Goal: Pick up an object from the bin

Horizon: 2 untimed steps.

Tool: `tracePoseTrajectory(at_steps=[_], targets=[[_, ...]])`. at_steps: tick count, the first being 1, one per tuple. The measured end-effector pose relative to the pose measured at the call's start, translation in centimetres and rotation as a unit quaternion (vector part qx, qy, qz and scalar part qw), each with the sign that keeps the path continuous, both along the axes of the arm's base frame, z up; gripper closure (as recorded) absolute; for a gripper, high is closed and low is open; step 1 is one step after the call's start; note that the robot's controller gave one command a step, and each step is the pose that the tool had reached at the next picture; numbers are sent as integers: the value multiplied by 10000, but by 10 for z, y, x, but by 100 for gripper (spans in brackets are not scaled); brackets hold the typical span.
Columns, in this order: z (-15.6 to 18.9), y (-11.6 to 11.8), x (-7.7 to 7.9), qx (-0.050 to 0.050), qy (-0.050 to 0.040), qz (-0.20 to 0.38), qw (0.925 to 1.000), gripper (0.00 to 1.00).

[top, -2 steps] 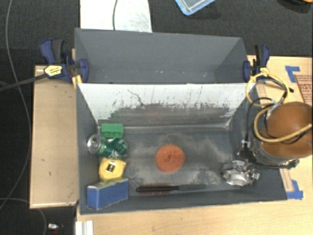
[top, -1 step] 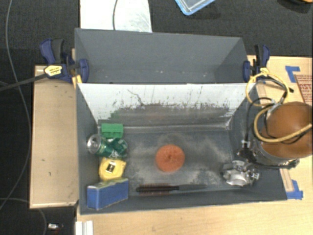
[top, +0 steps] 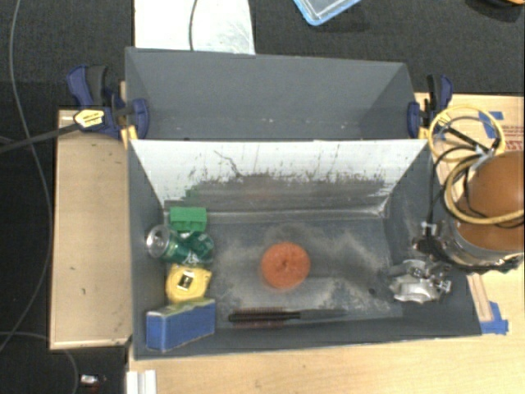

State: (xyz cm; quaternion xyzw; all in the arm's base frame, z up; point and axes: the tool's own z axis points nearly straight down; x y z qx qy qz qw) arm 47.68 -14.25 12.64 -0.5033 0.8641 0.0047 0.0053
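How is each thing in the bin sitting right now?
green block, sitting by the left wall.
can, lying on its side.
yellow tape measure, lying flat beside the can.
blue block, lying in the front left corner.
round orange thing, resting alone mid-floor.
dark stick, lying flat along the front.
gripper, low by the right wall, touching none of them.

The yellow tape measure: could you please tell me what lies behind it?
A green can on its side, then a green block. The can's near edge is covered by the tape measure.
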Motion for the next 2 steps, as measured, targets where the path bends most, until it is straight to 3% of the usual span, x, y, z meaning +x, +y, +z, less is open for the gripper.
tracePoseTrajectory(at_steps=[1,2], targets=[[43,-1,1,-12,-29,-7,10000,100],[61,0,2,-4,-30,-21,10000,100]])
